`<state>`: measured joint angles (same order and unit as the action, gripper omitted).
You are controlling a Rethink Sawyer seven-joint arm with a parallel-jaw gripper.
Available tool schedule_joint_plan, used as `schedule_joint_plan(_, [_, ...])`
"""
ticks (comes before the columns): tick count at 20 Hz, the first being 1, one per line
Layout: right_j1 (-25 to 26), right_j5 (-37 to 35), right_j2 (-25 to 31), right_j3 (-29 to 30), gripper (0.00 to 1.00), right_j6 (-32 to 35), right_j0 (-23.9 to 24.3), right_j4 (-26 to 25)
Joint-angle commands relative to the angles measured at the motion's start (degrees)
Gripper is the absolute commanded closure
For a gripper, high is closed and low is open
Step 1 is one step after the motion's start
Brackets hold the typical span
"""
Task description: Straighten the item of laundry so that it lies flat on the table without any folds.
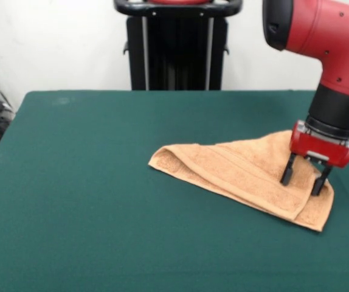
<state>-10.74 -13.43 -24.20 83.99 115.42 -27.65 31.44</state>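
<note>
Front view: one towel [235,173] lies on the green worktop [89,201], right of centre. It is folded over into a rough triangle, with its long axis running from a rounded corner at the left down to a corner at the lower right. A third corner points up toward the arm. One gripper [304,179] stands over the towel's right part, its two black fingers [287,173] spread apart with their tips at the cloth.
</note>
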Motion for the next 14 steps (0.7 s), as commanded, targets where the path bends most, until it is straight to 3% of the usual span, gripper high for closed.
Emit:
schedule_joint_plan(1, [3.6, -0.3, 4.5, -0.7, 0.0, 15.2, -1.6, 3.3])
schedule_joint_plan(14, [2.5, -1.7, 2.7, -0.1, 0.0, 14.1, -1.9, 2.0])
